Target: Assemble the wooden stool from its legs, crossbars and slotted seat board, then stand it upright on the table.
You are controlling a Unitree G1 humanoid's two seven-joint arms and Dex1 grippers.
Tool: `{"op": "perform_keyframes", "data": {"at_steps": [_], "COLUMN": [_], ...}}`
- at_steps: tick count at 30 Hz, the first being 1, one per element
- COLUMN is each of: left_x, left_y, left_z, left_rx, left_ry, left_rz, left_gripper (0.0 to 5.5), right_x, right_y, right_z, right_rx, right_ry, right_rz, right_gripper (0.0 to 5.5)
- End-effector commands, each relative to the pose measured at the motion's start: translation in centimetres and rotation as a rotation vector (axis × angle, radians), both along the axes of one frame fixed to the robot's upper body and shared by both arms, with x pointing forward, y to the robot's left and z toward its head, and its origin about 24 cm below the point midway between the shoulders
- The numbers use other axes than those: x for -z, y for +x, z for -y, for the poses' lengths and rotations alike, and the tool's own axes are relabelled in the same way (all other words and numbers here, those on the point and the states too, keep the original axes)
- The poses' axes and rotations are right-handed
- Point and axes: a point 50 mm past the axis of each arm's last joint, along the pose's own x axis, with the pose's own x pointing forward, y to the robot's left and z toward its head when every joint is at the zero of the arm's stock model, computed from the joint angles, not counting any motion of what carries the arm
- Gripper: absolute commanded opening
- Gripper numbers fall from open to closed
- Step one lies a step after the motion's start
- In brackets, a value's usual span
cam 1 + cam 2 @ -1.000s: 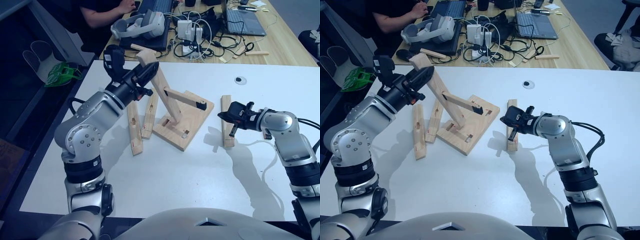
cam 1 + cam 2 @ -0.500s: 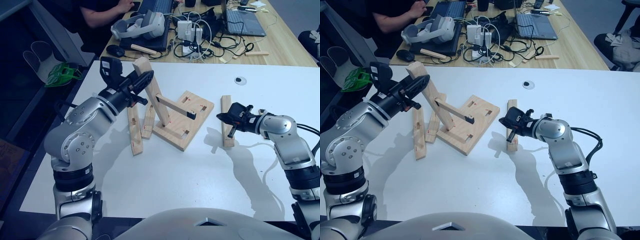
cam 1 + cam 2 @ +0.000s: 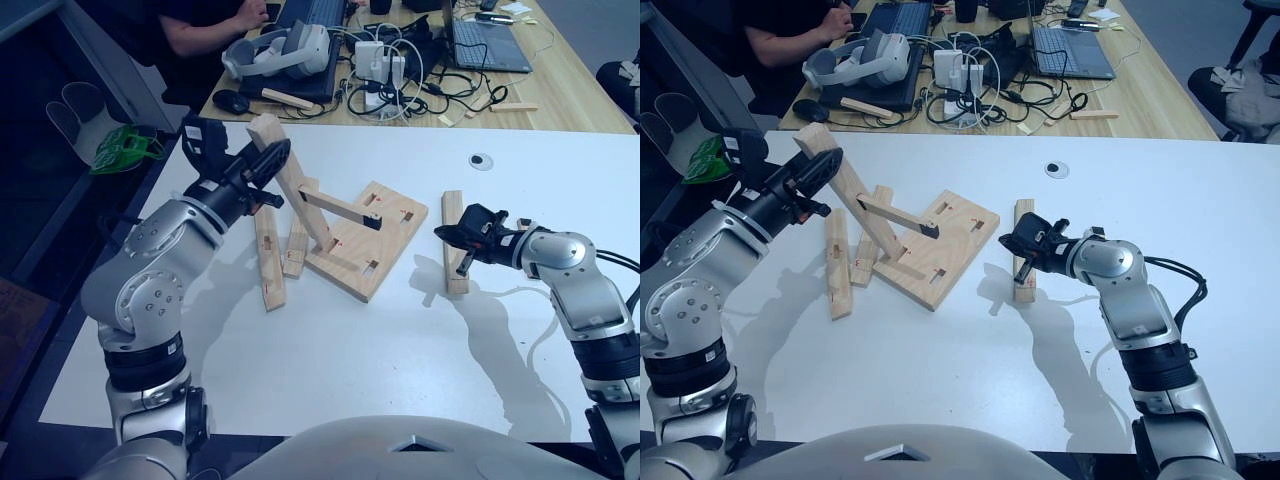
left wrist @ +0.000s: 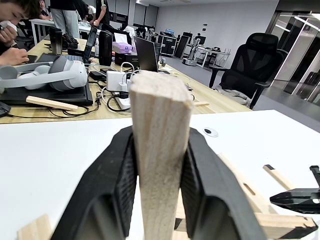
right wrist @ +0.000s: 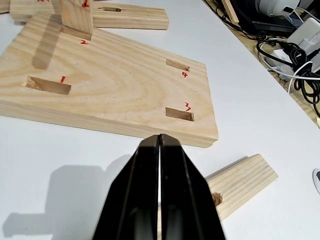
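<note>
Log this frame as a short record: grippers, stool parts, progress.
left gripper: jaws shut on a leg
held leg: tilted, lower end at a slot in the seat board, crossbar sticking from its side
right gripper: jaws shut, empty, over a spare leg right of the board
loose parts: two legs flat on the table, left of the board
progress: stool not standing

The left claw (image 4: 160,135) is covering both sides of the leg (image 4: 160,97) it is clamping, and the leg is running off the picture's edge toward the claw's palm. The right claw (image 5: 159,142), fingers pressed together, is hiding part of the loose leg (image 5: 243,178) under it. The seat board (image 5: 115,87) beyond its tips is losing one corner to the edge.
</note>
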Motion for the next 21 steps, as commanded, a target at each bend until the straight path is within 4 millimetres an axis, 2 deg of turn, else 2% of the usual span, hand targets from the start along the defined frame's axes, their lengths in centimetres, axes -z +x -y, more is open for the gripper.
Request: {"op": "perform_keyframes", "data": {"at_steps": [1,14,21], "left_x": [0.2,1.8,3.0], "left_y": [-0.2,-0.2,-0.4], "left_z": [0.1,0.5,2.4], "left_rx": [0.009,-0.014,-0.01], "left_ry": [-0.02,0.066,0.062], "left_rz": [-0.032,-0.075,-0.014], "left_gripper": [1.02,1.02,1.02], "right_x": [-0.2,-0.4,-0.6], "right_y": [0.0,0.2,0.4], "right_z": [0.2,-0.1,-0.2], "right_rx": [0.014,0.015,0.027], "right_ry": [0.012,0.028,0.046], "right_rz": [0.008,0.024,0.052], "right_gripper": [0.0,0.0,0.0]}}
